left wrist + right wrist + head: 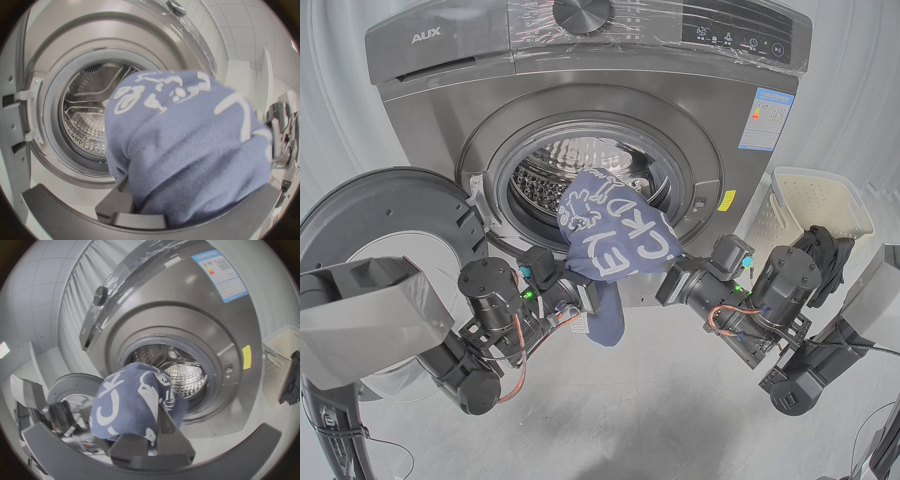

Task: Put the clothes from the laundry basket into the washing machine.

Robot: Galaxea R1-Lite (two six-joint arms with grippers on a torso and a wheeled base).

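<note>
Before the open grey front-loading washing machine (425, 112), left gripper (582, 284) and right gripper (148, 427) both clamp a bunched navy garment (619, 231) lettered white.

The washing machine (425, 119) is satin grey metal, its drum (550, 181) glossy perforated steel. The blue garment (612, 231) is soft matt knit cloth, the laundry basket (819, 200) matt cream plastic.

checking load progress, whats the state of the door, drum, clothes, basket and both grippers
door: open, swung to the robot's left
drum: bare inside where visible
blue garment: held at the drum's mouth, one end hanging down
basket: black garment draped over its rim
left gripper: shut on the blue garment
right gripper: shut on the blue garment
</note>
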